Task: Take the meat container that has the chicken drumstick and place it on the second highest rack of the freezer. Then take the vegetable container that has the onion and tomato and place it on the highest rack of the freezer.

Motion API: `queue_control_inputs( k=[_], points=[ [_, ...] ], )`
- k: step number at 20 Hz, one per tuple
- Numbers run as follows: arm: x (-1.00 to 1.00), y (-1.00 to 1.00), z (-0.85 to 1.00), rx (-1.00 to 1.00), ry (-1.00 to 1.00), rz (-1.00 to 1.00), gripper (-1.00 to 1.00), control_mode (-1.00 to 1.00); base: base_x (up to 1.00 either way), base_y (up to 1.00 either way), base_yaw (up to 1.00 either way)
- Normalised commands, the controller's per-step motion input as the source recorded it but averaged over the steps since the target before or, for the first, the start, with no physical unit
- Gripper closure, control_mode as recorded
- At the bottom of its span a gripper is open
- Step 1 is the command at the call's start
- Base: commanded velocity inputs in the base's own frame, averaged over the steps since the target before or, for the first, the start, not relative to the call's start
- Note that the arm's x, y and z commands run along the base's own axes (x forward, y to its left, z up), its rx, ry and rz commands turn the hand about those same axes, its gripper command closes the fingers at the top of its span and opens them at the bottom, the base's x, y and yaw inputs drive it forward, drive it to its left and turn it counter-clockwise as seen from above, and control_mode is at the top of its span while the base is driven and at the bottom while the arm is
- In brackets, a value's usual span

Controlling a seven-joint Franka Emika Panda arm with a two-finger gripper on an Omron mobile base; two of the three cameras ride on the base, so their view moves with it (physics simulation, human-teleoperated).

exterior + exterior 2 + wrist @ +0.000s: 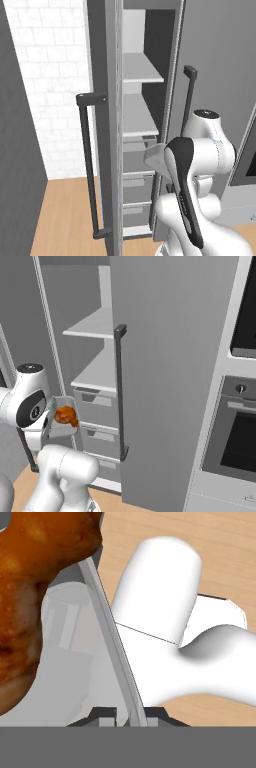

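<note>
Meat container [59, 423] with chicken drumstick [66, 415] carried low beside arm; gripper [124, 714] closed onto its rim. First step in hand. Next: lift clear of drawers, onto lower shelf [97, 373] of open freezer [145, 30]; highest rack [92, 324] above.

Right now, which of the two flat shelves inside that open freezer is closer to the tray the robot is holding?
The lower shelf, just above the grey drawers. The meat container with the chicken drumstick hangs below it; the upper shelf sits well higher.

even, flat rendered light — soft shadows, no glare, sharp throughout.
</note>
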Motion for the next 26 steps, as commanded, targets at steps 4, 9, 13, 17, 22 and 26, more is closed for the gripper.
queue_control_inputs(
  k=[4,9,13,17,22,26],
  points=[
    [0.0,0.0,0.0,0.0,0.0,0.0,1.0,1.0,0.57,-0.22,-0.02],
    [0.0,0.0,0.0,0.0,0.0,0.0,1.0,1.0,0.43,-0.14,0.0],
    [0.0,0.0,0.0,0.0,0.0,0.0,1.0,1.0,0.01,-0.21,0.0],
    [0.0,0.0,0.0,0.0,0.0,0.0,1.0,1.0,0.25,-0.48,-0.08],
    [0.0,0.0,0.0,0.0,0.0,0.0,1.0,1.0,0.29,-0.21,-0.1],
    [0.0,0.0,0.0,0.0,0.0,0.0,1.0,1.0,0.66,0.03,-0.01]
  ],
)
